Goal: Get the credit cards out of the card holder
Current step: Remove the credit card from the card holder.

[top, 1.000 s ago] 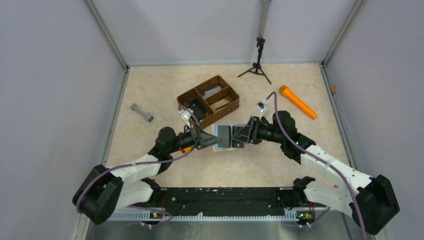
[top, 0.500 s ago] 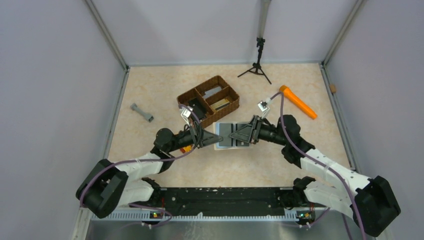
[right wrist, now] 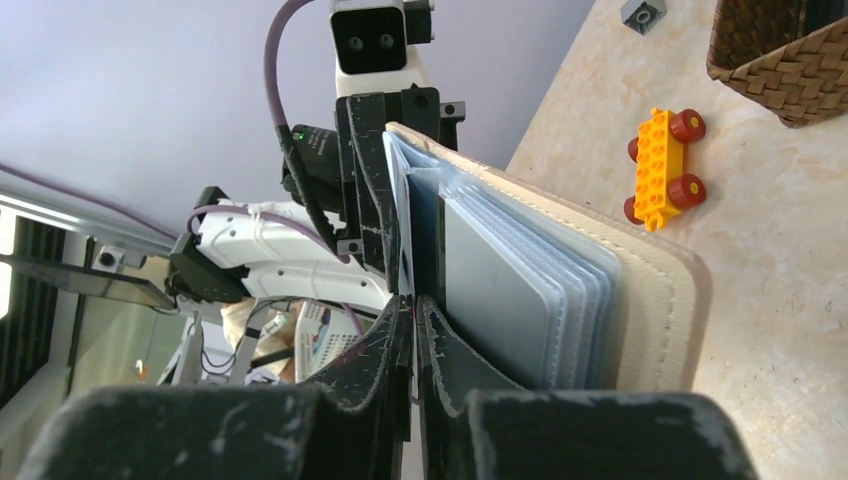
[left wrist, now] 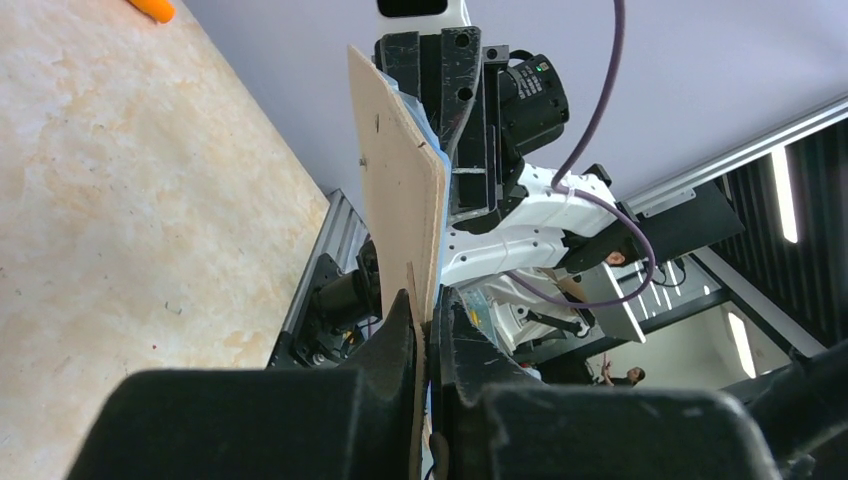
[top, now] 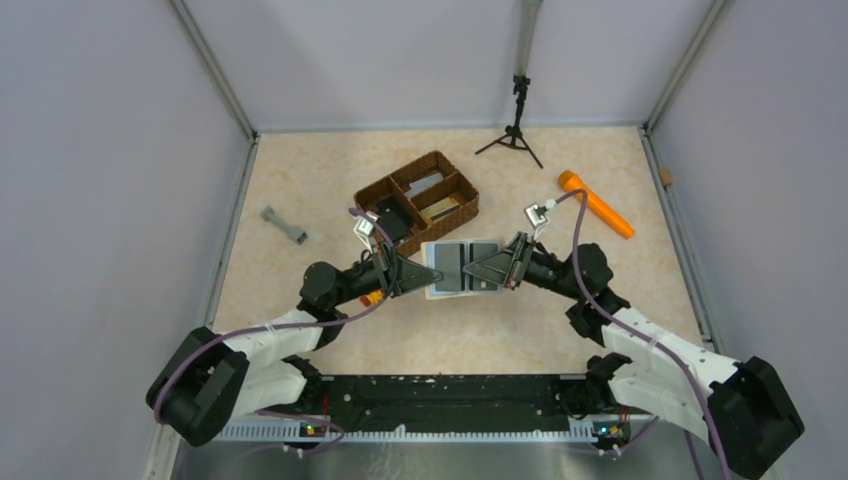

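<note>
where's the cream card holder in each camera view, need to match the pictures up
top external: cream-beige folding card holder, open, mid-table.
left wrist: centre, edge-on, beige cover showing.
right wrist: centre to right, pale blue sleeves fanned.
shared landmark: left hand and right hand pinching its opposite edges.

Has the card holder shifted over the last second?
Yes, slightly. The card holder now spreads wider to the right, and its far edge sits closer to the wicker tray than before.
</note>
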You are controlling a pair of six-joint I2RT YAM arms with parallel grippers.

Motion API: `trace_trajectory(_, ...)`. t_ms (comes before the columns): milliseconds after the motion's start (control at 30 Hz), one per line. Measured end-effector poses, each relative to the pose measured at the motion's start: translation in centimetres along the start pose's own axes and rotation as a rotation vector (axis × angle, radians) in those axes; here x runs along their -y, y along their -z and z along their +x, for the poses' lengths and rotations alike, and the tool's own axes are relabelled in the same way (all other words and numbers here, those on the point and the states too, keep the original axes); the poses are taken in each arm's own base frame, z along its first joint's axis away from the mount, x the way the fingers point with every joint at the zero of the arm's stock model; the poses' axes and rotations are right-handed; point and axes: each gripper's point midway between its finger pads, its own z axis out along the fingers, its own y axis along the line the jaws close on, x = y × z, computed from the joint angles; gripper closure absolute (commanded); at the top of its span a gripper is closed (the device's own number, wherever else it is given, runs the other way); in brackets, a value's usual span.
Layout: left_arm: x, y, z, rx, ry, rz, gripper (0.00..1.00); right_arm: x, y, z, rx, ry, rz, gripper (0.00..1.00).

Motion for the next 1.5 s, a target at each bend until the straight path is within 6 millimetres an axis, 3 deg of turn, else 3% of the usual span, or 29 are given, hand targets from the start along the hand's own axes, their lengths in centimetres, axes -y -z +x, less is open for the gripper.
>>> trace_trajectory(367,0.34,0.05,0.06,-0.005,0.002,0.01,1.0,0.1,-0.02,0.1,-0.008,-0.004,0.006,0.87)
trace_trajectory(667,0.21,-0.04,0.26,-0.016,0.014,0.008,0.96,-0.05,-0.3,0.24,-0.037,0.002,0.008,0.89)
trace_trajectory(800,0.03,-0.08,0.41,-0.022,0.02,0.004,0.81,0.1,-0.29,0.4,-0.045,0.001,0.011,0.99)
trace_trajectory(867,0.05,-0.08,0.41,-0.022,0.021,0.004,0.66,0.19,-0.28,0.46,-0.048,0.005,0.013,1.0)
trace_trajectory(933,0.18,-0.1,0.4,-0.022,0.021,0.009,0.59,0.33,-0.24,0.59,-0.054,0.001,0.019,1.0)
trace_trajectory(1000,0.35,-0.11,0.34,-0.019,0.014,0.016,0.63,0.52,-0.21,0.68,-0.057,-0.004,0.027,1.0)
trace_trajectory(1133,0.49,-0.12,0.3,-0.017,0.009,0.021,0.91,0.57,-0.18,0.79,-0.063,-0.007,0.029,1.0)
trace_trajectory(1200,0.45,-0.12,0.3,-0.017,0.009,0.02,1.0,0.45,-0.16,0.81,-0.064,-0.004,0.024,1.0)
trace_trajectory(1500,0.68,-0.12,0.18,-0.007,0.005,0.025,1.0,0.05,0.05,0.67,-0.055,0.008,0.018,1.0)
